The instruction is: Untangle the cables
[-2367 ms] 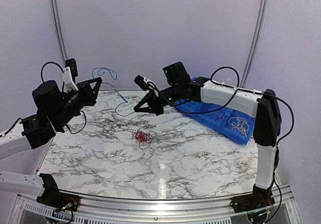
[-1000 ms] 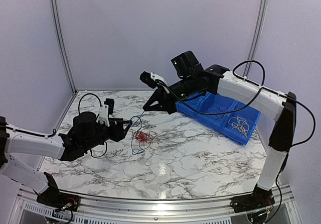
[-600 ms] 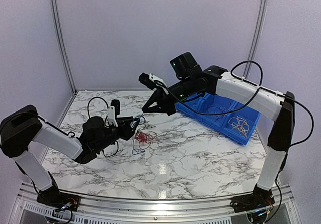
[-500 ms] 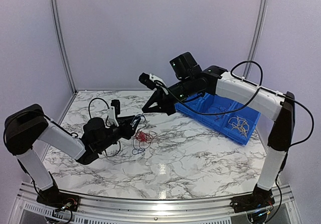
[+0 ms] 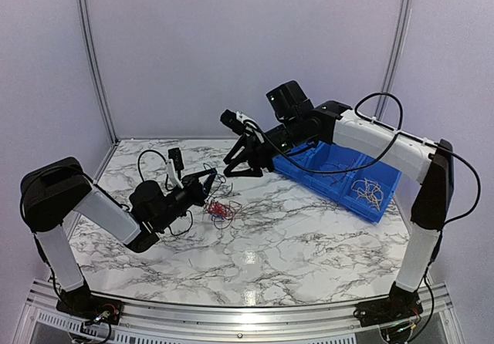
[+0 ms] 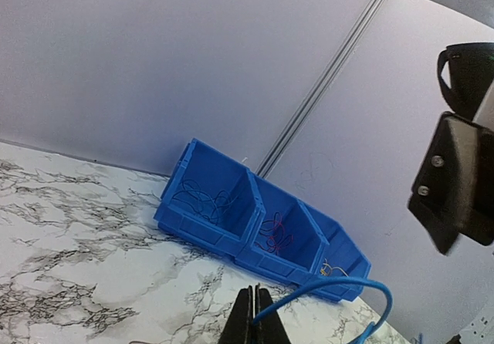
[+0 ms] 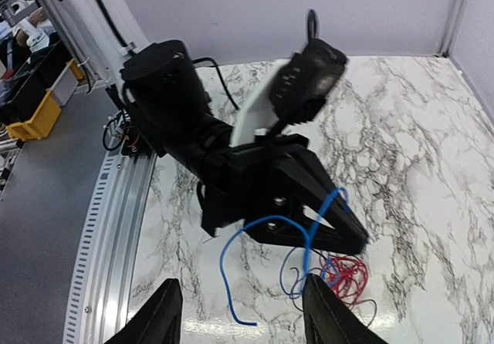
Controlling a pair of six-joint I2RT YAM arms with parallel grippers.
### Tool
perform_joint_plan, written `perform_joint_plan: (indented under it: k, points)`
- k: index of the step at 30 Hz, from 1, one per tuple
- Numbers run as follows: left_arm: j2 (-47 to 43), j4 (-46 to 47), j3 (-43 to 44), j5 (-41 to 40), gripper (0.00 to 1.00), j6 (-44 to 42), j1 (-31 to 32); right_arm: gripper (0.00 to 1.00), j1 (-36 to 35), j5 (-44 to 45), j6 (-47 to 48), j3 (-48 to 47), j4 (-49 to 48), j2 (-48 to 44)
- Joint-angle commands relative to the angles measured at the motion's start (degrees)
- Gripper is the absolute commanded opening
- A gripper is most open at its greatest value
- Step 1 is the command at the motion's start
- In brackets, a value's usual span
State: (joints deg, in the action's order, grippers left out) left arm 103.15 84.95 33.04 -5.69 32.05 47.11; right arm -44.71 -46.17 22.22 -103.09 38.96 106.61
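Here, left end effector [image 6: 253, 301] pinches blue cable [image 6: 340, 284]; right end effector [image 7: 240, 282] gapes.

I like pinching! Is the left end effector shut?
Shut: the left end effector pinches the blue cable, no gap showing.

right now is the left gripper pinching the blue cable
Yes, the left gripper is shut with the blue cable emerging between its fingers.

The left gripper [image 5: 211, 175] sits well above the marble table [image 5: 309, 244], just beside the cables [image 5: 221, 210] — a small red-and-blue tangle — while the right gripper [image 5: 236, 166] hangs above them, near the blue bin [image 5: 340, 180].
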Motion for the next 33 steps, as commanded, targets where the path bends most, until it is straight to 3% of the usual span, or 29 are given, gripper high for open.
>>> perform_joint_plan:
  k: [1,18,25,30,33]
  points:
    - [-2.09,3.73,0.25,2.92,0.00,1.99,0.01,0.54,3.96,3.52,-0.65,2.20,-2.62,-1.66]
    - [-5.95,-5.85,1.53,2.94,0.00,-2.31,2.59,0.54,-1.67,-0.17,-1.89,-6.96,-0.21,7.38]
    - [-6.87,-7.82,1.33,1.37,0.00,-4.22,3.08,0.33,-1.79,-2.18,-4.72,-8.56,0.43,9.65]
    - [-6.44,-8.98,1.59,-0.84,0.00,-4.76,3.16,0.00,-1.79,-3.98,-7.00,-8.66,-0.47,9.36]
    - [-4.74,-9.87,2.39,-4.94,0.16,-5.07,3.16,0.00,-1.79,-7.34,-8.90,-8.36,-2.02,8.11]
